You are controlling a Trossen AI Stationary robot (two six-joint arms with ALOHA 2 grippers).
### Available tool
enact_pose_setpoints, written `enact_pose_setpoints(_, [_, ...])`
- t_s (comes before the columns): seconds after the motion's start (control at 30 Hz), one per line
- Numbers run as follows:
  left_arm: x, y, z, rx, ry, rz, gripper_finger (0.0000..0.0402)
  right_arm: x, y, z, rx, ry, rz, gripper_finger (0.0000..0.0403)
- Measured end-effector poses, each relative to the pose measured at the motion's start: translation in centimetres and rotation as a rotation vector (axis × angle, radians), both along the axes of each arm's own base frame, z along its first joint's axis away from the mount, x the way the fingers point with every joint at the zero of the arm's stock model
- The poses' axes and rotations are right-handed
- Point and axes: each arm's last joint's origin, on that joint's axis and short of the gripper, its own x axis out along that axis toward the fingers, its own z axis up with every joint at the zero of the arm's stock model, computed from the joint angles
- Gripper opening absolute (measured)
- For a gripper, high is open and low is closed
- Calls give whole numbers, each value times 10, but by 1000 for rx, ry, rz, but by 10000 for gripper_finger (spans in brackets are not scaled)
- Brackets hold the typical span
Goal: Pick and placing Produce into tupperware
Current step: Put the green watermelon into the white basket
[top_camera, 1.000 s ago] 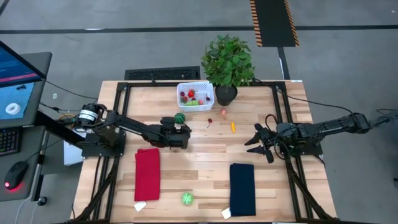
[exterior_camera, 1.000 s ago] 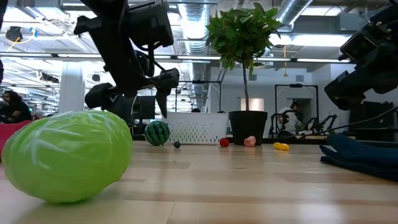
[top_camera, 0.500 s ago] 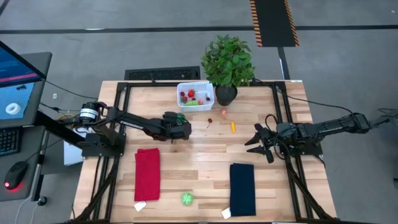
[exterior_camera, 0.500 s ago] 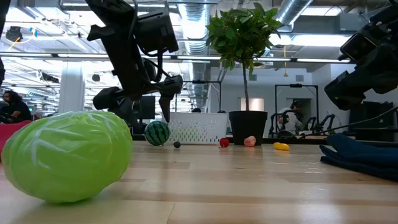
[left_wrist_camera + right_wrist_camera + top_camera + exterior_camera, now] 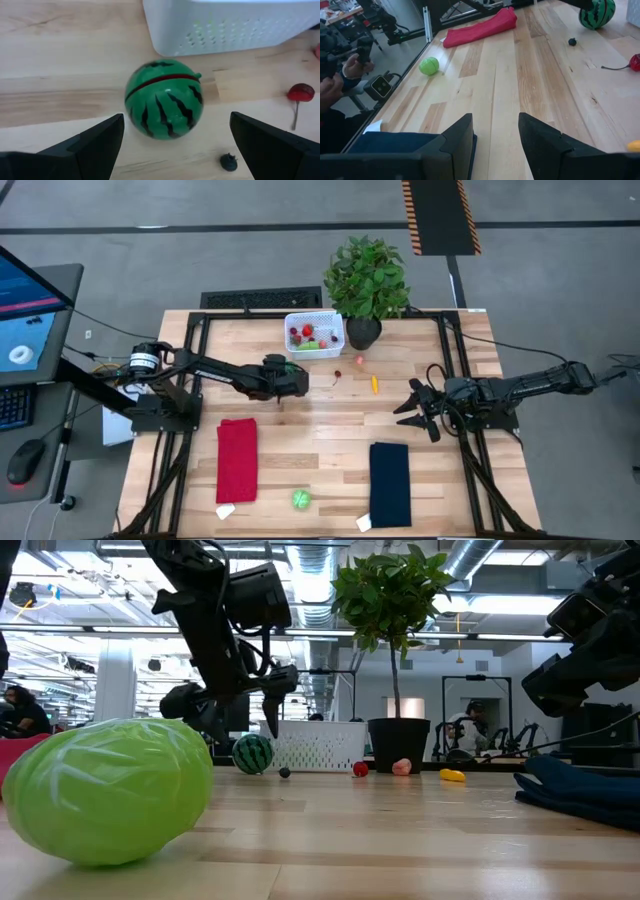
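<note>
Left claw (image 5: 172,145), fingers spread wide and empty, poised over the counter (image 5: 330,430) with the watermelon (image 5: 164,98) straight ahead, centred between its fingers and not yet touched. The melon is a ball, so no axis favours one approach. It rests on the wood just beside the basket (image 5: 314,332), which lies directly beyond it. Right claw (image 5: 412,410), part open and empty, waits well apart at the far side; the left arm is clearly nearer.

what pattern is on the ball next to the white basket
Green with dark jagged stripes and a thin red seam, like a watermelon; the left wrist view shows it best.
</note>
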Motion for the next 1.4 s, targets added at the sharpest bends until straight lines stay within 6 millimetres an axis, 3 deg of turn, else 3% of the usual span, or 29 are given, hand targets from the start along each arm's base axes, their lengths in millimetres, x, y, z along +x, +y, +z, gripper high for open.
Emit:
enact_pose_setpoints(0.43, [5, 13, -15, -15, 19, 26, 353, 0, 0, 0, 0, 0, 0, 182])
enact_pose_setpoints(1.4, [4, 26, -14, -71, 16, 9, 352, 0, 0, 0, 0, 0, 0, 182])
